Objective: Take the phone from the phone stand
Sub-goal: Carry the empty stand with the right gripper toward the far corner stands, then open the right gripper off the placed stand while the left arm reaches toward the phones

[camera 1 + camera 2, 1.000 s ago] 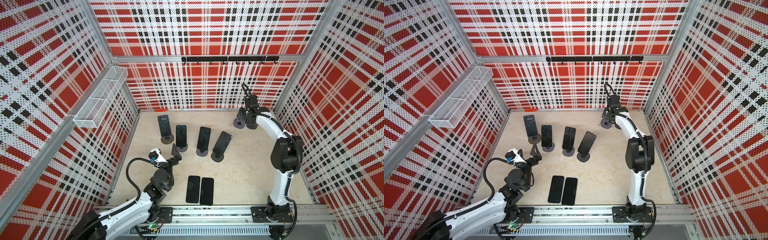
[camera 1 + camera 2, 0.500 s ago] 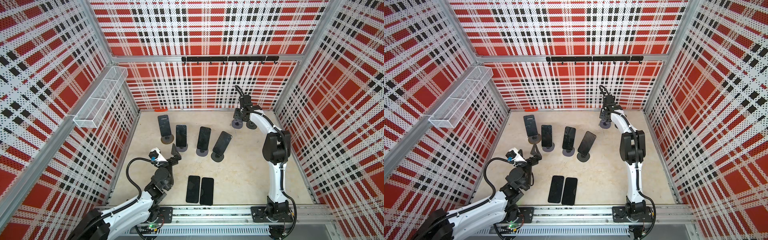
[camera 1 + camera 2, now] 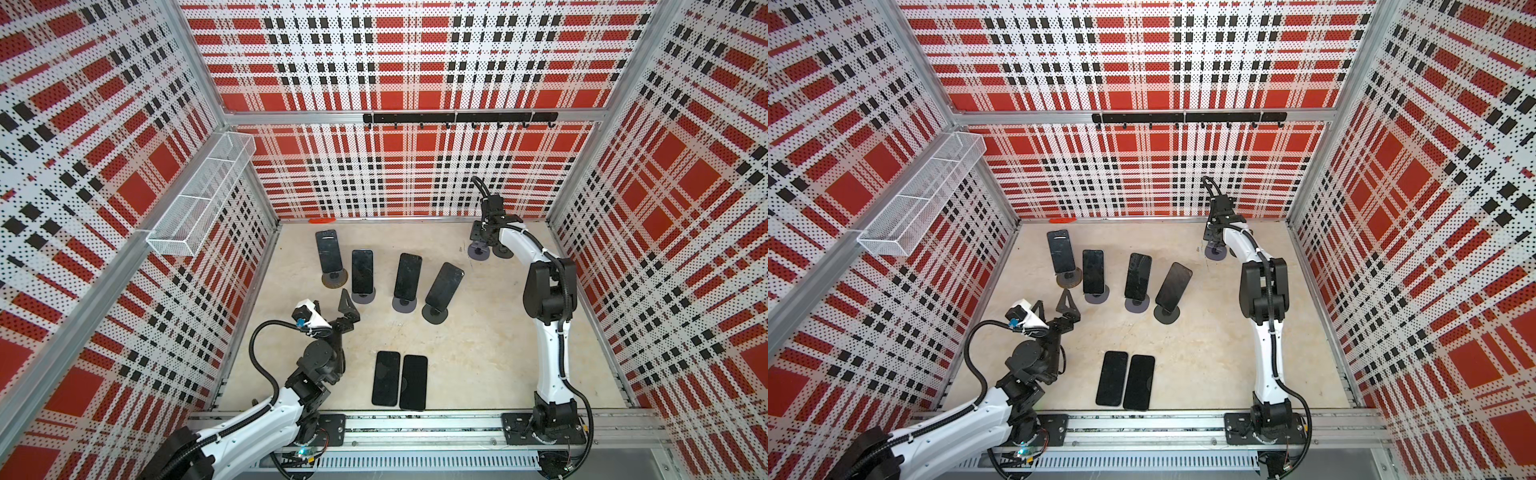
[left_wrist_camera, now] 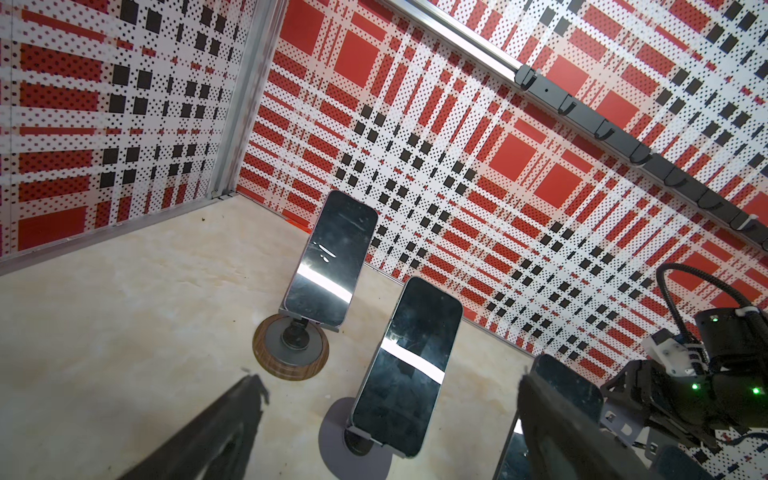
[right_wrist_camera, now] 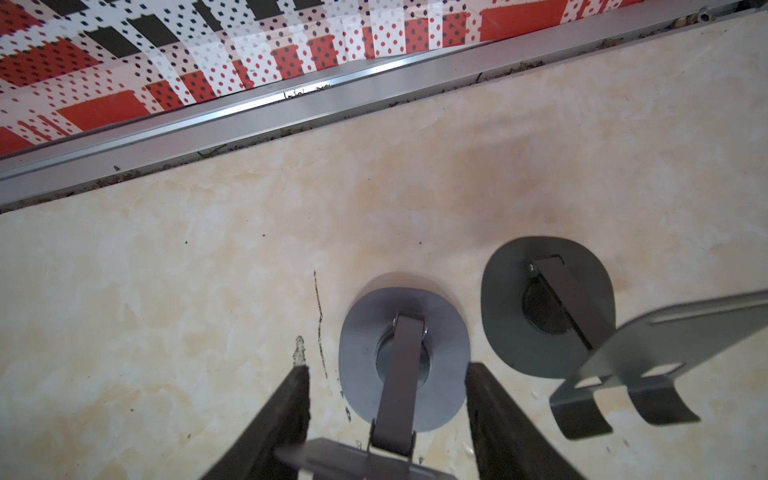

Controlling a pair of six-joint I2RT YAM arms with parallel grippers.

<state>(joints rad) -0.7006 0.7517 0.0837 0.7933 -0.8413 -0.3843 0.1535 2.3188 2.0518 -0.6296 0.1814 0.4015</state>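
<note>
Left pincer (image 4: 390, 380) wide apart before a phone (image 4: 409, 357); right pincer (image 5: 388, 368) over an empty stand (image 5: 361, 332).
The phone leaned in its phone stand (image 4: 332, 432) on the desk (image 4: 124, 332), just ahead of the left pincer's spread jaws. The right pincer's jaws flanked the empty stand's stem; they did not clamp it.

Four black phones (image 3: 407, 277) lean on round-based stands (image 3: 404, 304) in a row. Two more phones (image 3: 385, 378) lie flat, side by side, in front. Two empty stands (image 3: 478, 253) sit behind.
</note>
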